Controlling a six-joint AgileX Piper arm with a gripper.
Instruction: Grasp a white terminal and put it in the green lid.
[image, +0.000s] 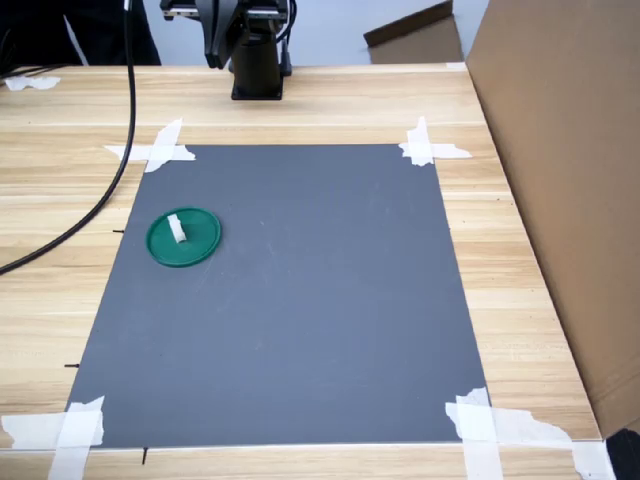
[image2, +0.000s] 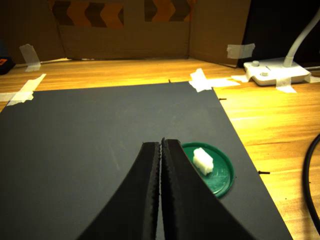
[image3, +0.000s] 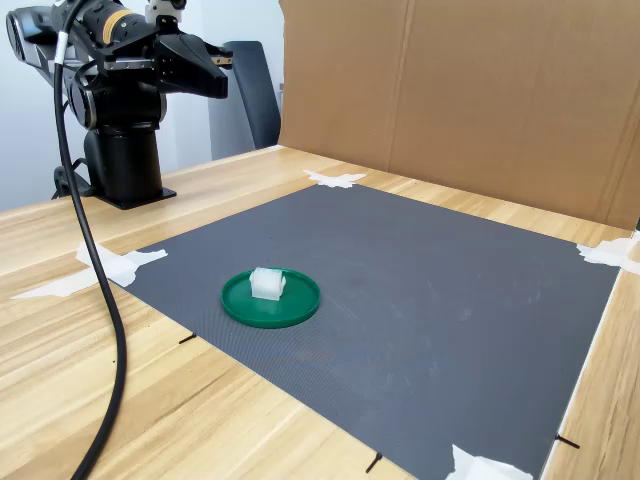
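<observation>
Terminal-wise, the tiny white angular plastic block (image2: 203, 161) already rests inside the flat round dark-green plastic lid (image2: 220, 184), light, rigid, best pinched across its short sides, at six o'clock from the closed, empty end effector (image2: 161, 144).

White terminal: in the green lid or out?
In. The white terminal rests inside the green lid rim in all views; the gripper is shut and empty.

One white terminal (image: 176, 229), one green lid (image: 184, 237), one grey mat (image: 300, 300), one black cable (image: 100, 200).
</observation>
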